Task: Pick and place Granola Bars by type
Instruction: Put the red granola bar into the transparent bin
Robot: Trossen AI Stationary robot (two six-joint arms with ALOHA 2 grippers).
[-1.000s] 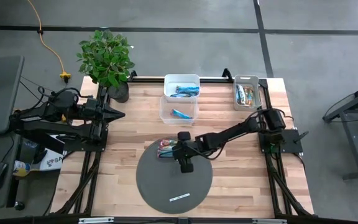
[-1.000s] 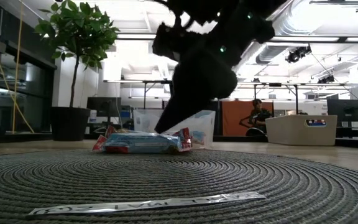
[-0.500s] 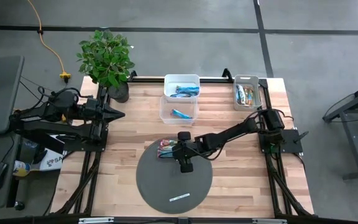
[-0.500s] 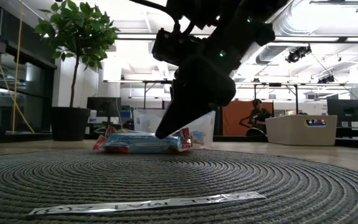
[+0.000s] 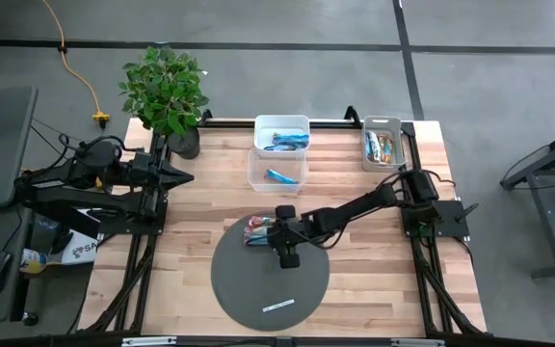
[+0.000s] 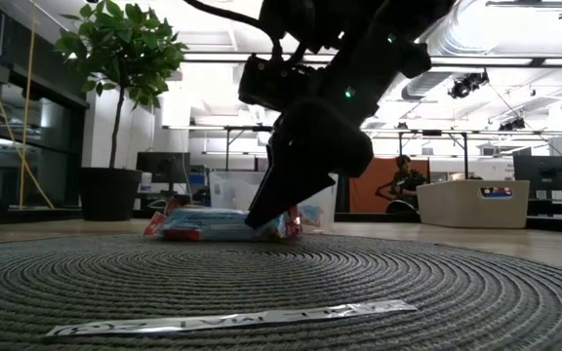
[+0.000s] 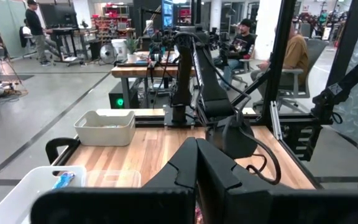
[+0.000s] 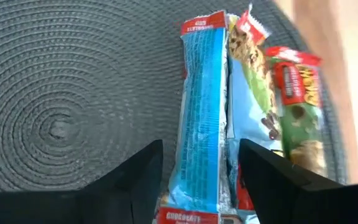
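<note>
Granola Bars [image 8: 229, 106] on mat [image 8: 73, 93] | right gripper [image 8: 201, 180] half open astride blue bar [image 8: 201, 118], not clamped

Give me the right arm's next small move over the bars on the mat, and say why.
Probably lower a little, then close. The right tool is open, its fingers straddling the blue bar on the mat, with a pale blue and tan bar lying right alongside, so the grip looks lined up.

Granola bars [image 5: 258, 230] lie on the mat's [image 5: 249, 289] far edge (bins [image 5: 279, 166] behind).
</note>
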